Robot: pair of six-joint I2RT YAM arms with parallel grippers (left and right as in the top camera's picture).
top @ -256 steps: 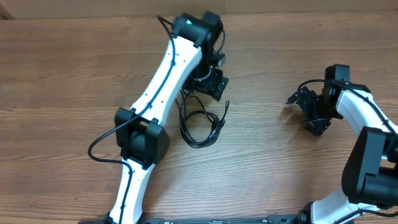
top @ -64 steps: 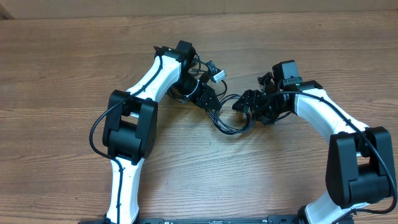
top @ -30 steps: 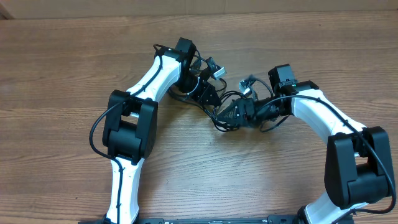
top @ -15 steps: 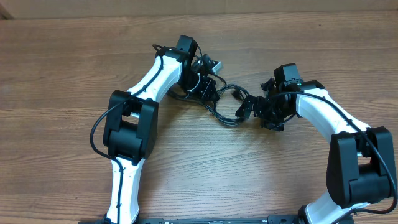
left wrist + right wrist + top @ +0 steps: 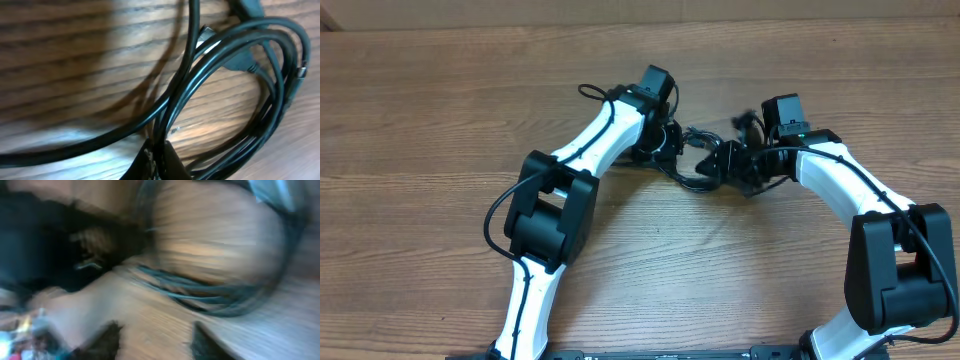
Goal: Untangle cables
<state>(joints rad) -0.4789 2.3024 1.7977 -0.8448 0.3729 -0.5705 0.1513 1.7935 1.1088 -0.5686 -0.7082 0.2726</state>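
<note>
Several thin black cables (image 5: 692, 165) are looped on the brown wooden desk (image 5: 440, 120). Their strands are clamped by the left fingers (image 5: 170, 167). The right fingers (image 5: 102, 342), just right of them, are not clenched.

A wood-grain table (image 5: 440, 120) carries a looped bundle of thin black cables (image 5: 240, 35).

Brown wooden worktop (image 5: 420, 130), its grain running from 9 to 3 o'clock, fills the overhead view. A paler tan strip (image 5: 470, 8) borders it at 12 o'clock. Lighting is even and soft.
</note>
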